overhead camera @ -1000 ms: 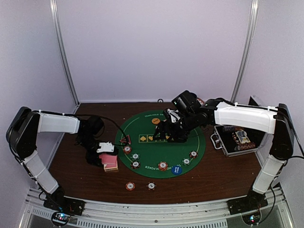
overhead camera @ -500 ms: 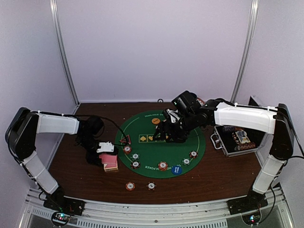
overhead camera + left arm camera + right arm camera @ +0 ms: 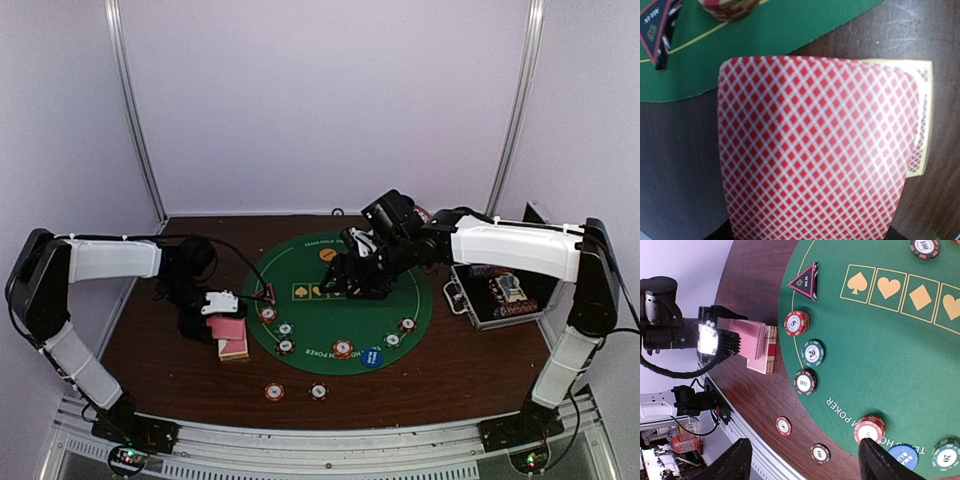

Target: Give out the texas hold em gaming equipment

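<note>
The left gripper (image 3: 222, 312) is pinched tight on the pink-backed playing cards (image 3: 815, 150). We see them held up just off the left edge of the green mat (image 3: 330, 322), above a tan box (image 3: 922, 125) on the wood. The right gripper (image 3: 804, 452) is spread wide over the mat's middle, with nothing between its fingers. Down the mat's left rim we've got the triangle marker (image 3: 805, 282), then the red chip (image 3: 796, 322), green chip (image 3: 812, 353) and dark chip (image 3: 804, 382).

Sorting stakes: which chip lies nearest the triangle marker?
The red 5 chip, right beside the triangle marker at the mat edge. The green 20 chip and dark 100 chip lie farther along that edge.
</note>
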